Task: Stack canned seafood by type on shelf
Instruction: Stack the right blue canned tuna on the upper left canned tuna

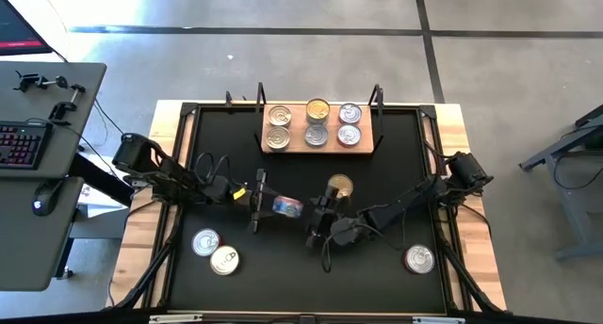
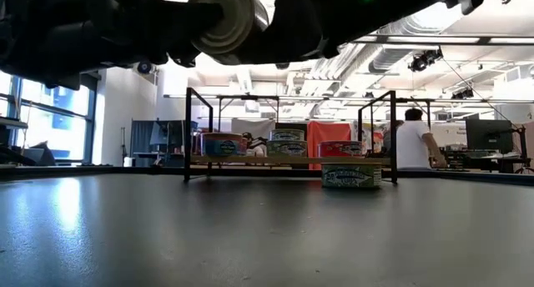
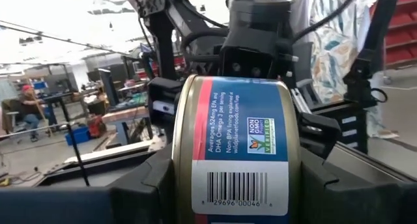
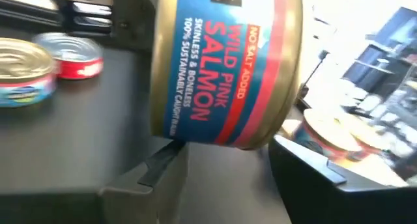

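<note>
The shelf (image 1: pixel 320 147) stands at the table's far middle and carries several silver-lidded tins and three gold-lidded tins (image 1: pixel 317 110). Another gold-lidded tin (image 1: pixel 339 186) rests flat on the mat in front of it. Over the table's middle, my left gripper (image 1: pixel 275 206) is shut on a blue-and-red salmon tin (image 1: pixel 287 207). My right gripper (image 1: pixel 314 220) faces it from the right, open. Its fingers (image 4: pixel 150 175) reach to the tin's (image 4: pixel 225 68) other side; I cannot tell whether they touch it. My left gripper pinches the salmon tin by its two flat ends (image 3: pixel 179 178), one finger on each. The fingers come level from the table's left. The tin stands on edge with its label wall (image 3: pixel 238 126) up, lifted clear of the mat.
One silver-lidded and one gold-lidded tin lie near the front left and another silver-lidded one (image 1: pixel 419 259) near the front right. The shelf's black posts (image 1: pixel 261 98) rise at its ends. A desk with a keyboard (image 1: pixel 21 143) stands left of the table. A person (image 2: pixel 411 141) shows far behind.
</note>
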{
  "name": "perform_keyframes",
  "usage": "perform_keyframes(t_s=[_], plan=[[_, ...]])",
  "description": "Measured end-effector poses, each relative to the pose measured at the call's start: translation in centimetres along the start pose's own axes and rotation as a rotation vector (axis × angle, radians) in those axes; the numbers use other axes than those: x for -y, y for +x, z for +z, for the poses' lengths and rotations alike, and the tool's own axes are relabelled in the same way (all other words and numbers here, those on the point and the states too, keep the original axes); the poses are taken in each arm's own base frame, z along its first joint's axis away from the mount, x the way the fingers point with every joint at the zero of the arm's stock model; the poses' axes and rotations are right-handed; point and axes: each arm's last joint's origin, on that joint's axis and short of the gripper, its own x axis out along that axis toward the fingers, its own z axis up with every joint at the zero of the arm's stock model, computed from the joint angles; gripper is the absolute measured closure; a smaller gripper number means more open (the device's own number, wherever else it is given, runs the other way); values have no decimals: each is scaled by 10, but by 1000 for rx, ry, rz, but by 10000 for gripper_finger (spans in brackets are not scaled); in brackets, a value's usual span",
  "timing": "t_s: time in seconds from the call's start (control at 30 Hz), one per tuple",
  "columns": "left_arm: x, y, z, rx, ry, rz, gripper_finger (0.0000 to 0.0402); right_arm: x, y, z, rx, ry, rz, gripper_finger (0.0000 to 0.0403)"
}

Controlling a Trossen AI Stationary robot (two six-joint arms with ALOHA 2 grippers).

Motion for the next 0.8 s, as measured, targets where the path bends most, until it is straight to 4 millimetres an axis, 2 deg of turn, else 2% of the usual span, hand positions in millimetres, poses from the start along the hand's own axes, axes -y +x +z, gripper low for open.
perform_keyframes(t_s=[0.1,0.4,0.8], plan=[[1,0,-1,-11,-1,-15,223,1,3,0,2,35,79,197],[0,0,-1,-11,0,-6,223,8,12,0,10,65,114,172],[1,0,-2,-24,4,-6,222,-4,-2,3,34,-27,83,171]])
